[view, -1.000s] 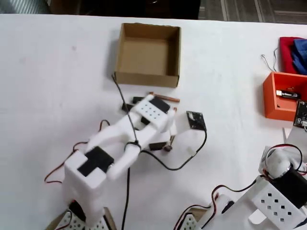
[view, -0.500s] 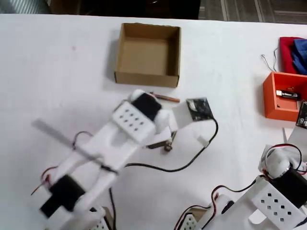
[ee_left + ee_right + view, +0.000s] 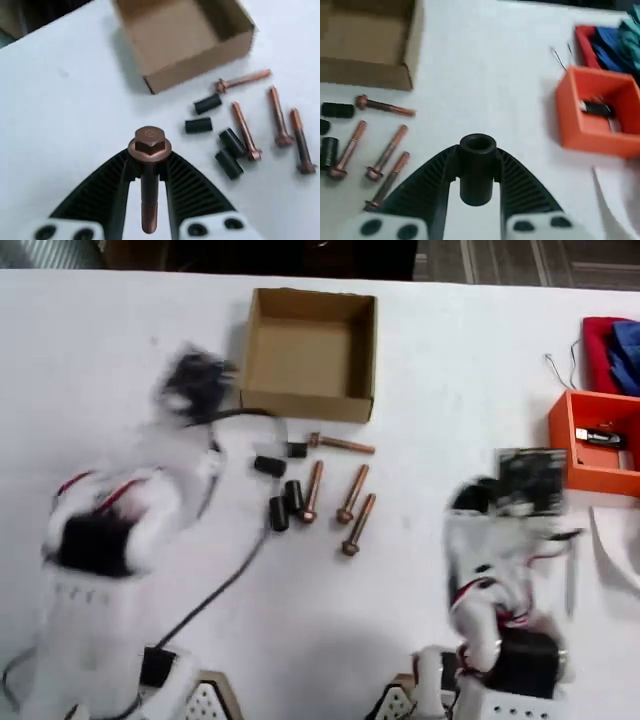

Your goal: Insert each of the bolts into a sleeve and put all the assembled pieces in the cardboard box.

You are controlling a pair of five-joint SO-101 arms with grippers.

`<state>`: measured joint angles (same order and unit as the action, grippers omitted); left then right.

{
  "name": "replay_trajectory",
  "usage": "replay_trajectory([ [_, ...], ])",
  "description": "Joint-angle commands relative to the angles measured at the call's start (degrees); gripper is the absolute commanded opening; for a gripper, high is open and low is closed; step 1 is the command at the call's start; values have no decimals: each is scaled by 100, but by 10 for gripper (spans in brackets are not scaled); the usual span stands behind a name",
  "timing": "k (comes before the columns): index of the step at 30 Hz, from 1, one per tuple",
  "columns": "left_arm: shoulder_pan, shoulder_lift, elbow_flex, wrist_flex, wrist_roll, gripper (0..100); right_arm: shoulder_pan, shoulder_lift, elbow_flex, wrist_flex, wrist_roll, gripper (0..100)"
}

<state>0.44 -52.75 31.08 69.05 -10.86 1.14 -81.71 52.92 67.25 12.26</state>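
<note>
We grip a bolt (image 3: 149,200) by its shank in our left gripper (image 3: 149,164) and a black sleeve (image 3: 477,150) in our right gripper (image 3: 477,175). Four loose bolts (image 3: 312,490) and four loose sleeves (image 3: 279,512) lie on the table (image 3: 120,360) beside the cardboard box (image 3: 305,405).

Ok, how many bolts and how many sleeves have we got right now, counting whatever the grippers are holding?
bolts: 5, four loose on the table plus the held bolt in the left gripper
sleeves: 5, four loose plus the held sleeve in the right gripper
Total: 10
</note>
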Motion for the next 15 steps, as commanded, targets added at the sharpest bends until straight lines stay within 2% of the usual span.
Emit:
replay_trajectory([
  [1,-554,-1090,813,-993,607,24,-1253,-207,686,-1578,-53,21],
  [5,-844,-1943,1868,-1354,211,24,-1956,-251,1442,-3055,-53,21],
  [11,-1644,-3288,3046,-1389,-1029,24,-2114,-259,1468,-3187,-53,21],
  [15,-1697,-4273,3714,-1574,-1415,24,-2123,-259,1495,-3187,-53,21],
])
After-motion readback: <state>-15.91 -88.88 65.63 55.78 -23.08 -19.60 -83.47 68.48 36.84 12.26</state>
